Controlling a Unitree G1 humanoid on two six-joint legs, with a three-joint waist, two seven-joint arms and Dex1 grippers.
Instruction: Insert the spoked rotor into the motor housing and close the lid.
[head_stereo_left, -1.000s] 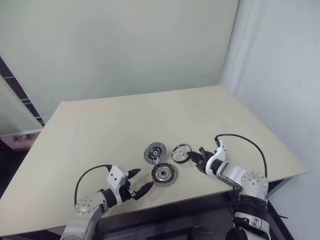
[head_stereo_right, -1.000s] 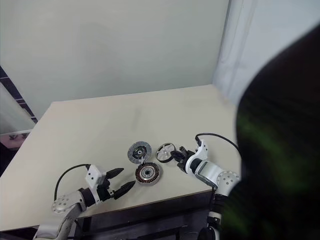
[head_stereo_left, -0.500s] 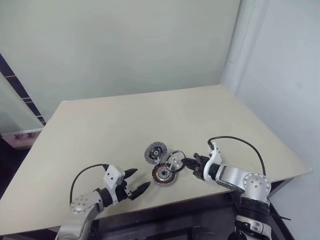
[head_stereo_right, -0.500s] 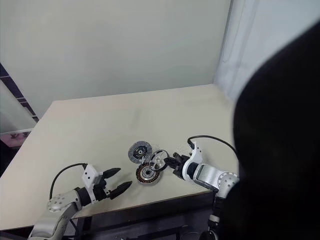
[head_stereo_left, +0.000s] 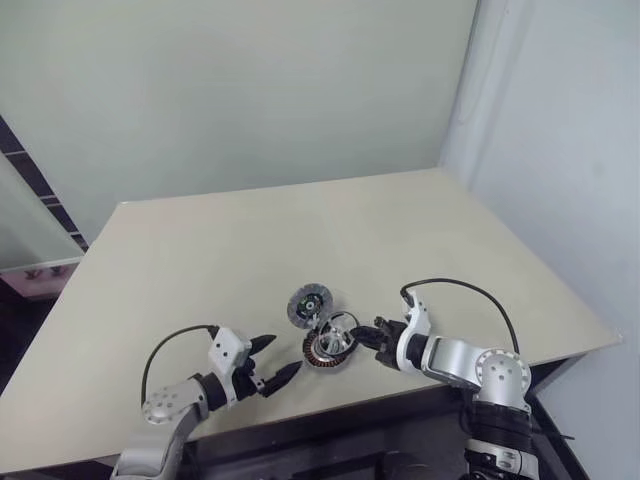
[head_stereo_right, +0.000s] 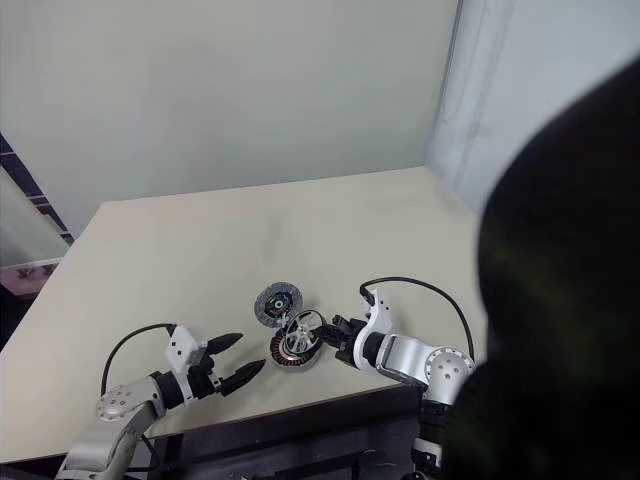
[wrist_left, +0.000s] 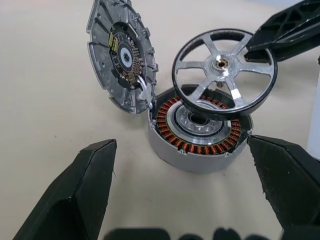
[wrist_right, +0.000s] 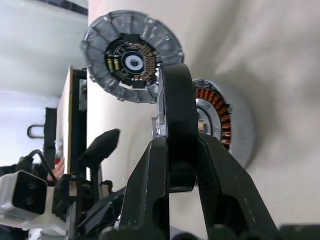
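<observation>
The motor housing (head_stereo_left: 326, 348), silver-walled with copper windings (wrist_left: 170, 125), sits near the table's front edge. The lid (head_stereo_left: 310, 304) stands tilted open just behind the housing, hinged at its rim, with its inner face (wrist_left: 120, 55) showing. My right gripper (head_stereo_left: 366, 334) is shut on the rim of the spoked rotor (head_stereo_left: 340, 326). The rotor (wrist_left: 220, 62) hangs tilted just above the housing's opening, and I cannot tell whether it touches. My left gripper (head_stereo_left: 272, 364) is open and empty, low over the table to the left of the housing, pointing at it.
The beige table (head_stereo_left: 200, 260) stretches far back to a pale wall. Its front edge (head_stereo_left: 330, 400) runs close under both arms. A black cable (head_stereo_left: 460, 288) loops over my right wrist. A dark blurred shape (head_stereo_right: 560, 300) covers the right side of the right eye view.
My right gripper has carried the rotor leftward from beside the lid to just over the housing and tipped it. The left gripper has stayed where it was, open.
</observation>
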